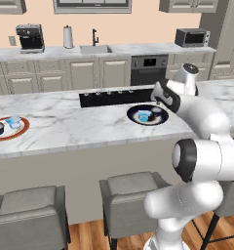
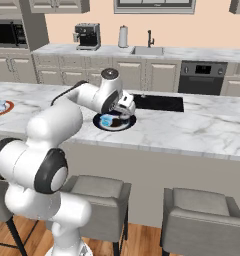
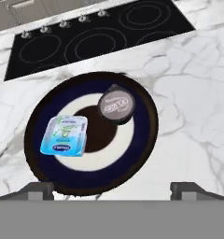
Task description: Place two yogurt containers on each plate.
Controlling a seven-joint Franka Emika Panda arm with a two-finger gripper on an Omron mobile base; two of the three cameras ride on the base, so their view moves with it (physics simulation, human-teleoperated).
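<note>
The gripper (image 3: pixel 112 189) hangs over the dark plate (image 3: pixel 132 161), fingers spread wide and holding nothing. Two cups sit on that plate: a light blue cup (image 3: pixel 64 135) and a round dark cup (image 3: pixel 115 105), apart from each other. This plate looks done, so the best move is a straight lift clear of both cups. The plate lies near the counter's front edge, just before the cooktop (image 3: pixel 86 39). The red plate (image 1: pixel 19 133), towards the counter's left end, also carries two cups.
</note>
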